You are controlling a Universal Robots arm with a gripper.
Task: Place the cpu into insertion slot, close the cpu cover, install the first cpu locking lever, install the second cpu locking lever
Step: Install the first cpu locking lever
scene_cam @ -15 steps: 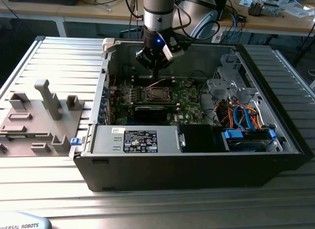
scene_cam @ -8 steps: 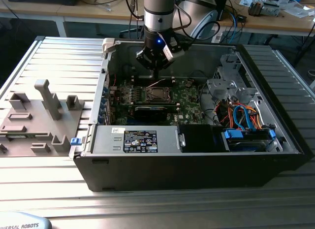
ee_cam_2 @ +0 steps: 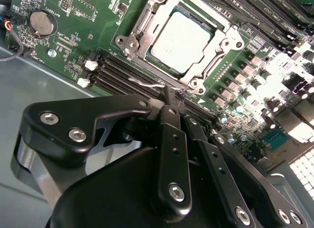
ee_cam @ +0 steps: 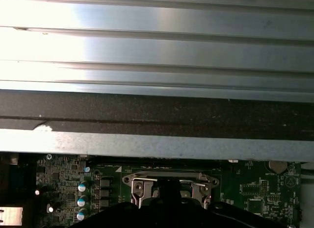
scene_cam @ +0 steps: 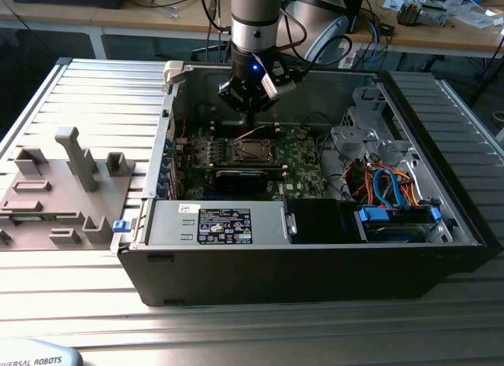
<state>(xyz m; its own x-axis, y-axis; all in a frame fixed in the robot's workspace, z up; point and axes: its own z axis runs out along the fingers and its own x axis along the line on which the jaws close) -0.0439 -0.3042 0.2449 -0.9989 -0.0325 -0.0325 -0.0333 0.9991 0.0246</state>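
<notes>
Green motherboard; cpu seated under cpu cover

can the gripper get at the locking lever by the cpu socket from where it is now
Probably yes. In the second wrist view the gripper has its fingers together right at the thin wire locking lever beside the cpu cover, which lies over the cpu. Nothing stands between them.

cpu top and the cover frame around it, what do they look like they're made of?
The cpu: likely metal, dull matte silver top with soft, even sheen. The cpu cover: probably stamped steel or similar, brighter silver-grey, with sharp glints along its thin edges and screw points.
</notes>
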